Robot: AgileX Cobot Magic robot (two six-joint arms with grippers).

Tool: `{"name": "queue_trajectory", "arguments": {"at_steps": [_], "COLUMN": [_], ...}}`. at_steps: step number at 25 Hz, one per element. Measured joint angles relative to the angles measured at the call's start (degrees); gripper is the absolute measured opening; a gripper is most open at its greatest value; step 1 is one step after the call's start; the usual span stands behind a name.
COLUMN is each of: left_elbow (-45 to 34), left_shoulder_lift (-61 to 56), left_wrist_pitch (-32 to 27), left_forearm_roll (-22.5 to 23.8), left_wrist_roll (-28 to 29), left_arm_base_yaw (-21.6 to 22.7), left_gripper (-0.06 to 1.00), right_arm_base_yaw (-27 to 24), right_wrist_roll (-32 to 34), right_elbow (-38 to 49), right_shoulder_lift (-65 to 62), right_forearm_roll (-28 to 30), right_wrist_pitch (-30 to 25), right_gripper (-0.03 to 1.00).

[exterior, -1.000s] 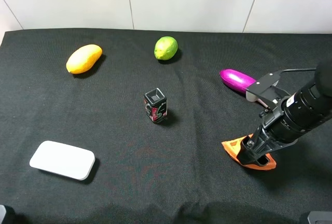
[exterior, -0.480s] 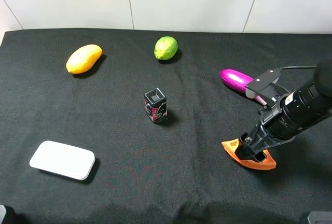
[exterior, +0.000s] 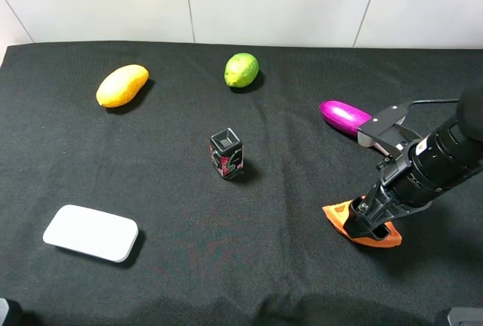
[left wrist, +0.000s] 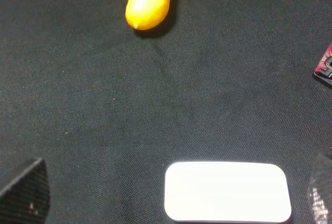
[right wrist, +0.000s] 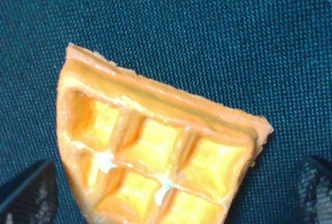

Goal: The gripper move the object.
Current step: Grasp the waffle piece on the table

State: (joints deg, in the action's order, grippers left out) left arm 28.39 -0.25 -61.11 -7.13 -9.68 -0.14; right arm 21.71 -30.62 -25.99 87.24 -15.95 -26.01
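Lying between spread jaws: waffle slice [right wrist: 150, 149]

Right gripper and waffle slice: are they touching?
Cannot tell. In the right wrist view, one finger of the right gripper stands clear of the waffle slice; the other finger sits at its rim, no plain gap.

The worktop [exterior: 151, 160] wears matt black cloth of coarse weave. The waffle slice [right wrist: 155, 151] looks like moulded plastic, glossy, with white glints in its grid hollows. At 10 o'clock the mango [exterior: 122, 86] is smooth with a soft sheen; the purple aubergine [exterior: 343, 115] at 2 o'clock shines. The white pad [left wrist: 227, 192] at 8 o'clock is smooth and matt. The right pincer [right wrist: 166, 198] has dark, finely cross-hatched pads [right wrist: 31, 195].
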Motion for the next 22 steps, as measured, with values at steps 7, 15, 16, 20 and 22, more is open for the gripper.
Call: {"name": "queue_trajectory", "arguments": {"at_steps": [7, 15, 16, 20, 22], "left_elbow": [0.00, 0.00, 0.00, 0.00, 0.00], "left_shoulder_lift": [0.00, 0.00, 0.00, 0.00, 0.00], "left_wrist_pitch": [0.00, 0.00, 0.00, 0.00, 0.00], "left_forearm_roll": [0.00, 0.00, 0.00, 0.00, 0.00], "left_wrist_roll": [0.00, 0.00, 0.00, 0.00, 0.00], "left_arm_base_yaw": [0.00, 0.00, 0.00, 0.00, 0.00], "left_gripper": [1.00, 1.00, 1.00, 1.00, 1.00], "right_arm_base_yaw": [0.00, 0.00, 0.00, 0.00, 0.00], "right_wrist_roll": [0.00, 0.00, 0.00, 0.00, 0.00], "right_elbow": [-0.05, -0.05, -0.05, -0.05, -0.05], "right_shoulder_lift": [2.96, 5.15, 5.44, 5.71, 5.71], "right_forearm_roll": [-0.53, -1.28, -1.51, -2.28, -2.67], "right_wrist_pitch": [-0.09, 0.47, 0.47, 0.47, 0.41], "right_gripper": [0.69, 0.69, 0.69, 0.64, 0.53]}}
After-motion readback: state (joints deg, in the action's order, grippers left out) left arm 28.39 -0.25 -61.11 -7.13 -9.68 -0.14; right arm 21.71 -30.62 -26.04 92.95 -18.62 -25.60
